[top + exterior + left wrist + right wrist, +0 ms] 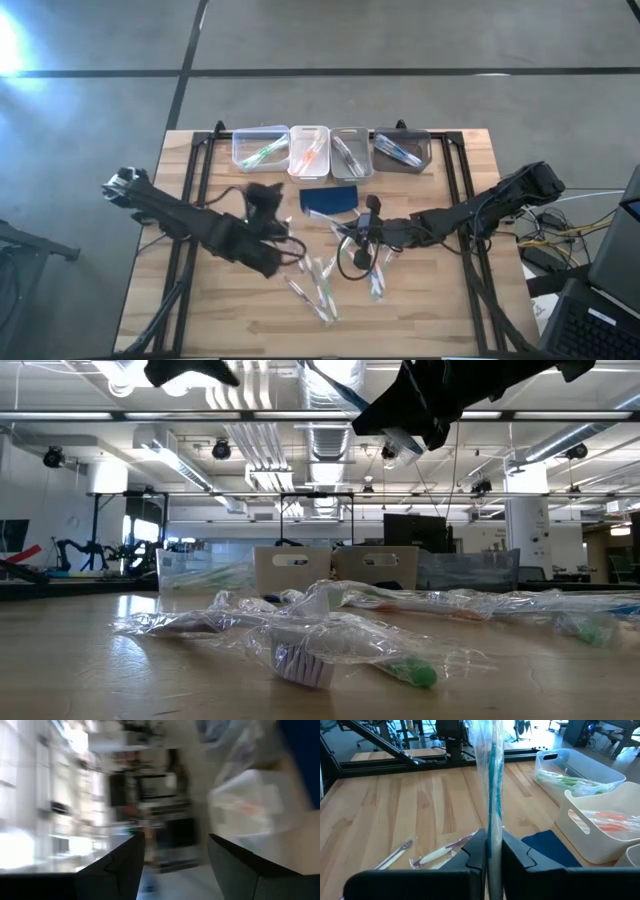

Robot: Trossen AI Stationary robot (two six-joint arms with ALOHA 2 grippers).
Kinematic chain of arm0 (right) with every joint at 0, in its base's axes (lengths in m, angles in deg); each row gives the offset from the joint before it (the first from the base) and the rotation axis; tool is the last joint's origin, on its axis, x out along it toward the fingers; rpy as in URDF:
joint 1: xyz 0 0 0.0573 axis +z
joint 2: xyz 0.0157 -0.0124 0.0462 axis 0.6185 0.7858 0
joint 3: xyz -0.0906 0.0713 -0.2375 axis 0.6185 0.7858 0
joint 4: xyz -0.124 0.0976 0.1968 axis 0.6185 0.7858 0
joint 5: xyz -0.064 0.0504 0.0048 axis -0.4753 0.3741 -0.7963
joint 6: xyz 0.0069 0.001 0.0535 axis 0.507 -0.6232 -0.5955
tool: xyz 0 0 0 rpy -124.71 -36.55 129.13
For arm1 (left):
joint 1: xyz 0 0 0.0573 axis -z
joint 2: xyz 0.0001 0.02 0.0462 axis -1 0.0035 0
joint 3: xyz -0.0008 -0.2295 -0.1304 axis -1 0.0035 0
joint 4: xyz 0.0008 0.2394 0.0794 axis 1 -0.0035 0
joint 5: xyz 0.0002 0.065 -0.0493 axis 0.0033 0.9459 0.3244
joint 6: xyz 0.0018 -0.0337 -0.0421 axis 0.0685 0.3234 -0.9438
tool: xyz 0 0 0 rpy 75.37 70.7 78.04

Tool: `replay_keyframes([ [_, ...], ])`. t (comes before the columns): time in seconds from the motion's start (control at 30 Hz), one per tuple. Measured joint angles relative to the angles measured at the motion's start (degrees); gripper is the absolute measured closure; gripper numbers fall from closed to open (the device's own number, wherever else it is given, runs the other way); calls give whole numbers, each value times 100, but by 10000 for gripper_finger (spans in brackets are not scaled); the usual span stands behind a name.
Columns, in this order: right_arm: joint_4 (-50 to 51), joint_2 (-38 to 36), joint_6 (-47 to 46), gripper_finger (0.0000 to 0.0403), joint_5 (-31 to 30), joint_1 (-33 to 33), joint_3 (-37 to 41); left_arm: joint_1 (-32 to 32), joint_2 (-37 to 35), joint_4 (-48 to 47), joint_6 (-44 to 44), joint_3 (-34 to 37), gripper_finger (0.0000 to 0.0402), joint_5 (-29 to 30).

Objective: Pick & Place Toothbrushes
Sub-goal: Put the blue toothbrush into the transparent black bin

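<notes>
Right wrist view: the right tool (493, 851) pinches a wrapped blue toothbrush (492, 780) upright above the counter (395, 810); the left tool (175, 865) stands spread apart, empty.

Robotics lab / open industrial workspace. Evidence: wooden table (200, 300) with black metal framing sits on polished concrete floor (400, 40). Low view shows exposed ceiling ducts (335, 440), pipes and strip lights overhead, no drop ceiling. Far left: another robot arm (75, 550) on a bench. Far right: monitors (415, 530) and desks. High view, right of table: loose cables (545, 235) and a laptop edge (610, 250). Test-bench setup, not a home or shop.
</notes>
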State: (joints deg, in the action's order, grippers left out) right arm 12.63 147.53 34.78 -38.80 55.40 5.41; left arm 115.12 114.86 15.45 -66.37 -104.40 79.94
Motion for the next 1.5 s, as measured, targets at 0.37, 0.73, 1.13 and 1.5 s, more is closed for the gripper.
replay_keyframes([
  [0.37, 115, -83, 865, 380, -1081, -167, -2, -112, -1068, -873, -3963, 1232, 184, -1150],
  [0.73, 1934, -336, 297, 383, -1072, -1184, -176, -219, -1930, 3432, -2836, 4003, 184, -1214],
  [1.13, 5379, -836, -409, 383, -997, -2221, -1079, -856, -2714, 7976, -937, 5305, 184, -3528],
  [1.5, 6908, -944, -271, 378, -509, -3214, -1641, -1252, -3212, 8555, -422, 5486, 184, -4256],
])
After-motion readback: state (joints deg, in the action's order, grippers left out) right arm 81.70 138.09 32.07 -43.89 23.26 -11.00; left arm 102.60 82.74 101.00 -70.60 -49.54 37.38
